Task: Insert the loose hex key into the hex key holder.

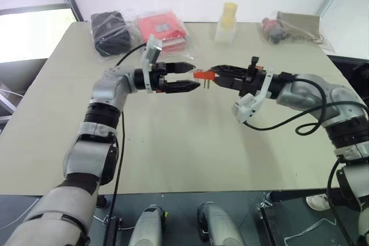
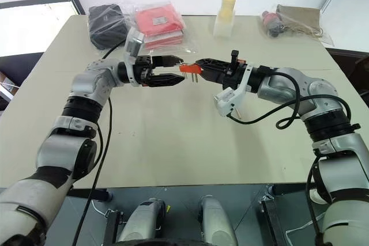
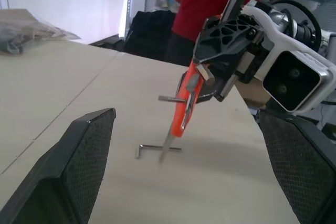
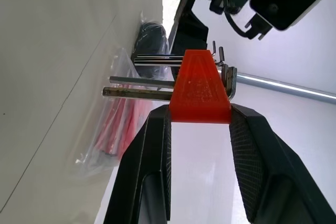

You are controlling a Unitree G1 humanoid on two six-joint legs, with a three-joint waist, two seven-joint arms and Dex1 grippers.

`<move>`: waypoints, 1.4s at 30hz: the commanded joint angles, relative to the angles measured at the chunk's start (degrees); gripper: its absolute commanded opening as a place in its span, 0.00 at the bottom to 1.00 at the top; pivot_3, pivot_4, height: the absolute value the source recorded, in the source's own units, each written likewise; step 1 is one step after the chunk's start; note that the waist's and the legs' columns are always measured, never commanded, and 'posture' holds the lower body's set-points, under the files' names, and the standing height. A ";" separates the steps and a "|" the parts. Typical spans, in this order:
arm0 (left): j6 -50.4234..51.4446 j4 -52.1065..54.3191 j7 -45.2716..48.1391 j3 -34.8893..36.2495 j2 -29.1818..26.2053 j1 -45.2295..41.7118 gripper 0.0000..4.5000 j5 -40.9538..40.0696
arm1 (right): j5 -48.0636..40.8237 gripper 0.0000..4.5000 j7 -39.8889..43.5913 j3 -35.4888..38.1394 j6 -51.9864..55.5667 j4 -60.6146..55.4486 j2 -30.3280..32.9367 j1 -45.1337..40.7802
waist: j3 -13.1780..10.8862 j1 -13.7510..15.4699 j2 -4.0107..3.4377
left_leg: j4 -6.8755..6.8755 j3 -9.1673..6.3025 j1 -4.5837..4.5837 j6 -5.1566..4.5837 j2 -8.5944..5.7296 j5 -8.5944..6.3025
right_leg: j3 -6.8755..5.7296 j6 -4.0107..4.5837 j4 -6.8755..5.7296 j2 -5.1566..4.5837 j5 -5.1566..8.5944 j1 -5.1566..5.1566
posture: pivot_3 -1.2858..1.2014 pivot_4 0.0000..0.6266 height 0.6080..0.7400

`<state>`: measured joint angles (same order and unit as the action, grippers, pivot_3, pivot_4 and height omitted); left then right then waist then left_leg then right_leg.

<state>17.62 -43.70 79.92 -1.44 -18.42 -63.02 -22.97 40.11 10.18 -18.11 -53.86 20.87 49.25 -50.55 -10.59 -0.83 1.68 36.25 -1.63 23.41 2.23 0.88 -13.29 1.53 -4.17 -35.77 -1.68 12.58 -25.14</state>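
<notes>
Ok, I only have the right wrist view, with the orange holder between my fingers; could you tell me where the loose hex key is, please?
Observer: The loose hex key lies flat on the table, below and to the right of the hex key holder that the right gripper holds in the air.
Operator: Thank you. Is the left gripper carrying anything?
Observer: No, the left gripper is open and empty, with its fingers pointing at the holder.
</notes>
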 commanded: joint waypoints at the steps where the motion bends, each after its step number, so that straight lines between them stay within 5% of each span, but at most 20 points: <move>1: -2.77 -2.07 0.69 0.72 1.01 -2.76 1.00 0.77 | -2.12 0.22 0.25 2.71 0.78 -2.59 -0.03 -0.25 | 0.00 -0.03 0.00 | -0.01 0.00 0.00 0.00 0.00 0.00 | 0.00 0.00 -0.01 0.00 0.00 0.00 | 0.52 0.24 1.00; 5: -4.06 -4.08 1.70 0.93 2.28 -3.92 1.00 1.30 | -2.48 0.22 0.82 3.17 1.32 -3.21 -0.30 0.25 | 0.00 -0.19 0.00 | -0.01 0.00 -0.01 0.00 0.00 0.00 | 0.00 0.00 -0.03 0.00 0.00 -0.01 | 0.52 0.24 1.00; 7: -4.73 -5.10 1.81 1.09 2.84 -4.52 0.88 1.53 | -2.60 0.22 1.01 3.36 1.68 -3.63 -0.43 0.51 | 0.00 -0.15 0.00 | -0.01 0.00 -0.01 0.00 0.00 0.00 | 0.00 0.00 -0.05 0.00 0.00 -0.01 | 0.52 0.24 1.00; 15: -6.32 -7.45 1.85 1.83 4.52 -5.84 0.02 1.82 | -3.28 0.22 2.15 3.76 2.61 -5.71 -0.90 2.19 | 0.00 -0.10 0.00 | 0.02 -0.01 -0.01 0.00 0.00 0.00 | 0.00 0.00 -0.07 0.00 0.00 0.00 | 0.52 0.24 1.00; 24: -8.32 -8.81 0.90 1.84 5.16 -5.71 0.01 3.87 | -5.62 0.22 4.72 3.92 4.58 -6.93 -1.09 3.83 | 0.00 -0.09 0.00 | 0.03 -0.01 -0.01 0.00 0.00 0.00 | 0.00 0.00 -0.23 0.00 0.00 -0.01 | 0.52 0.24 1.00; 30: -8.96 -9.03 0.71 1.87 4.10 -4.76 0.00 4.62 | -9.08 0.92 8.42 5.20 8.08 -7.43 0.16 7.17 | 0.00 -0.05 0.00 | 0.05 -0.01 -0.01 0.00 0.00 0.00 | 0.00 0.00 -0.25 0.00 0.00 0.00 | 0.52 0.24 1.00; 33: -8.94 -8.66 0.84 1.77 3.79 -4.27 0.00 4.99 | -9.68 0.99 9.35 6.09 9.24 -7.65 0.58 8.15 | 0.00 -0.06 0.00 | 0.05 -0.01 -0.01 0.00 0.00 0.00 | 0.00 0.00 -0.25 0.00 0.00 0.00 | 0.52 0.24 1.00; 35: -8.68 -5.60 0.70 1.64 2.32 -1.57 0.00 5.10 | -18.05 0.99 16.29 9.79 21.28 -8.86 0.97 12.91 | 0.00 0.00 0.00 | 0.05 -0.01 -0.01 0.00 0.00 0.00 | 0.00 0.00 -0.25 0.00 0.00 0.00 | 0.52 0.24 1.00; 37: -8.73 -1.60 -0.51 1.44 1.13 1.39 0.00 5.52 | -30.23 0.99 24.73 15.21 45.25 -14.87 -1.47 17.68 | 0.01 0.05 0.01 | 0.03 -0.05 -0.04 -0.01 0.01 0.00 | 0.00 -0.01 -0.28 0.00 0.01 0.06 | 0.52 0.24 1.00; 39: -7.99 2.70 -1.55 1.31 0.46 4.20 0.00 5.26 | -37.77 0.99 29.87 18.47 68.14 -21.09 -3.05 19.54 | 0.01 0.13 -0.01 | 0.10 -0.08 -0.09 -0.03 0.03 -0.01 | -0.01 -0.01 -0.32 0.00 0.01 0.16 | 0.52 0.24 1.00; 42: -6.28 9.32 -3.92 1.26 -0.11 8.64 0.00 4.43 | -44.00 0.99 34.05 20.27 88.83 -26.73 -3.07 20.65 | 0.01 0.20 -0.03 | 0.27 -0.12 -0.07 -0.05 0.04 -0.03 | -0.04 0.00 -0.37 -0.01 0.00 0.16 | 0.52 0.24 1.00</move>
<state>10.89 -39.90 77.26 -0.87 -18.42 -54.45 -17.39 0.61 41.75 -0.23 24.81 -0.57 46.00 -29.18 -10.59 -0.63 1.64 36.55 -1.75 23.35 2.14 0.93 -13.34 1.48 -4.17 -36.14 -1.69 12.59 -24.98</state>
